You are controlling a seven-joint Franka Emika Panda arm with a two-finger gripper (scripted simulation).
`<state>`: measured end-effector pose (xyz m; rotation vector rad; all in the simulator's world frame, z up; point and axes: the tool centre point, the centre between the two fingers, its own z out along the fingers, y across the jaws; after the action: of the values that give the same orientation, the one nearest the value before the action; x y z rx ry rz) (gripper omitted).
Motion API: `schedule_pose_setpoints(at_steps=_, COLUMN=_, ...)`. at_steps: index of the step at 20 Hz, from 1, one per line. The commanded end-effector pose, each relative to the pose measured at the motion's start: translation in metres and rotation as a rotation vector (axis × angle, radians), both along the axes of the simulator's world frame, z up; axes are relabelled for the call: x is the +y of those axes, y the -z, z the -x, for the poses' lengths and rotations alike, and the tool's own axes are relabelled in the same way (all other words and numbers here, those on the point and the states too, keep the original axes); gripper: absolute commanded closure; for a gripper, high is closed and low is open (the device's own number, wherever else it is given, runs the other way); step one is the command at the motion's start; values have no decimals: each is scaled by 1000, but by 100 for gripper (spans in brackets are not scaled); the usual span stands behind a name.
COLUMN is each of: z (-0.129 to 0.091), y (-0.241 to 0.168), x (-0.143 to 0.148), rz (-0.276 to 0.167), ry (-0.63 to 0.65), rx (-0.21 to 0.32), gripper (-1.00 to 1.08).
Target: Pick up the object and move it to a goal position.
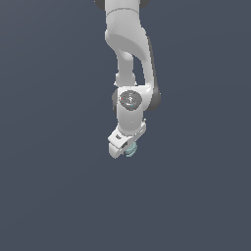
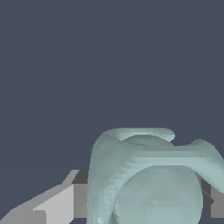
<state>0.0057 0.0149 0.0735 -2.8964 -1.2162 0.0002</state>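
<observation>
Pale teal-green object [image 1: 130,150] sits tucked at the tip of the white claw [image 1: 126,148], peeking out just under the claw's lower edge on the exterior view's right side. Taking the wrist view from left to right relative to that object: a light grey finger [image 2: 57,203] lies against its left flank, then the object [image 2: 148,179] itself fills the middle, a rounded body with a curved loop-like rim arching over it, and past it a sliver of the other finger [image 2: 214,199] shows against its right flank. With a finger pressed to each side, the claw looks narrowed and clamped around the object. In the exterior view the Panda arm [image 1: 130,54] hangs down from above, and the claw with its load appears against a plain dark blue-grey background; no table edge or shadow is visible, so whether the object is lifted clear cannot be told. No goal marker shows in either view. My judgement is that the grasp is done, and the carry to the goal remains, with how far unknown.
</observation>
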Motion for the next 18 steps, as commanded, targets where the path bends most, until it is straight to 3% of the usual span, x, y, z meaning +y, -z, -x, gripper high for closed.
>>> schedule_pose_setpoints(at_steps=1, z=-6, y=-17, x=-10, rz=0, ry=0, rx=-1, gripper=108)
schedule_pose_setpoints(at_steps=18, z=-54, y=-153, x=-92, rz=-1, ry=0, rx=0, gripper=108)
